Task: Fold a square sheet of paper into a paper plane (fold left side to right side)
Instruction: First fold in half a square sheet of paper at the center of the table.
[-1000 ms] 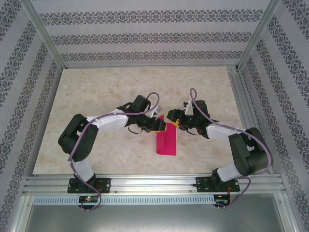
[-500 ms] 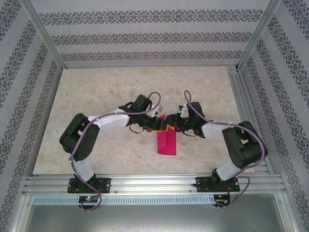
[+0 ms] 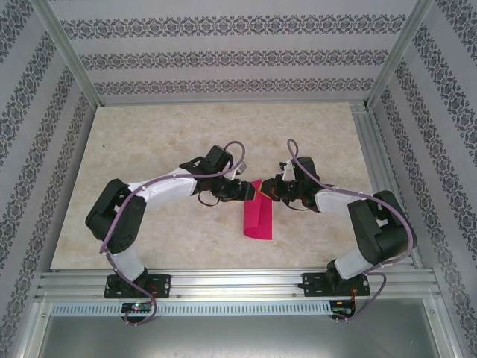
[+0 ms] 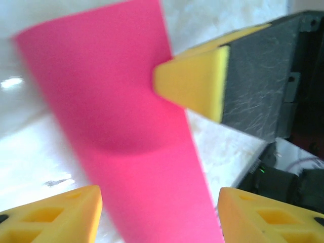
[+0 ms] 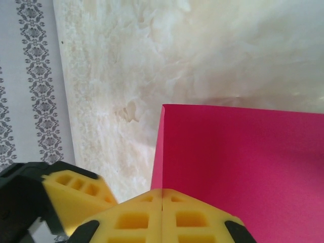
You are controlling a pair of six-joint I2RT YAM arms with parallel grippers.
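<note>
Magenta-pink, the sheet of paper lies as a narrow strip mid-worktop, its long axis running up and down the top view; both grippers meet at its upper end, about equally near; the left gripper is spread astride the strip; the right gripper is pressed together at the paper's corner; whether it pinches paper I cannot tell.

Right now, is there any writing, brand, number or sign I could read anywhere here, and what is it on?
No text can be read anywhere.
The sheet of paper is plain pink, with no print.
The walls carry only an ornamental pattern, no letters.
The small circuit board at the left arm's base is too small to read.
</note>
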